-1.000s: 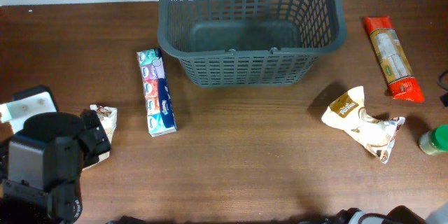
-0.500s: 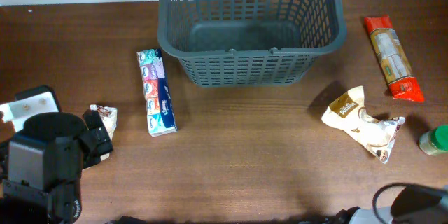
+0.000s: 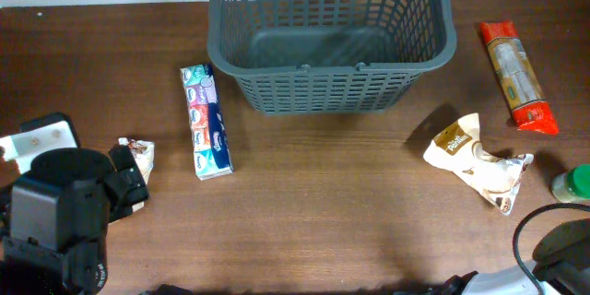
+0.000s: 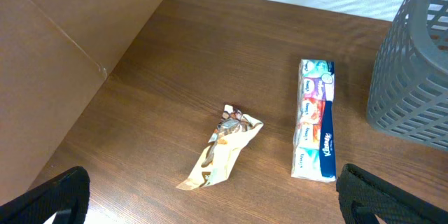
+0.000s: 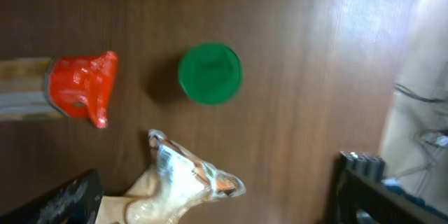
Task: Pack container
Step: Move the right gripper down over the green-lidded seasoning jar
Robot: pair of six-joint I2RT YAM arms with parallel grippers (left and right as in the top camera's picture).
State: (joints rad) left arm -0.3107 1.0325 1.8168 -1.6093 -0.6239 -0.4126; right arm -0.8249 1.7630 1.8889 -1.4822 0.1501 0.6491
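Observation:
The container (image 3: pixel 332 37) is a large dark grey slotted basket at the back centre, with nothing showing inside; its corner shows in the left wrist view (image 4: pixel 420 63). My left gripper (image 4: pixel 210 210) is open above the table, short of a small cream wrapper (image 4: pixel 222 147) (image 3: pixel 138 155) and a long tissue pack (image 4: pixel 315 119) (image 3: pixel 206 122). My right gripper (image 5: pixel 220 199) is open over a crumpled cream snack bag (image 5: pixel 178 182) (image 3: pixel 475 161). Beyond it stand a green-lidded jar (image 5: pixel 210 73) (image 3: pixel 572 184) and a red pasta packet (image 5: pixel 80 87) (image 3: pixel 516 74).
The left arm (image 3: pixel 60 217) fills the near-left corner beside a white object (image 3: pixel 37 136). Part of the right arm (image 3: pixel 558 258) shows at the near-right edge. A brown board (image 4: pixel 49 77) walls the left side.
The right arm has come into the overhead view at the near-right corner, moving right and further in. The left arm and all packets stay put.

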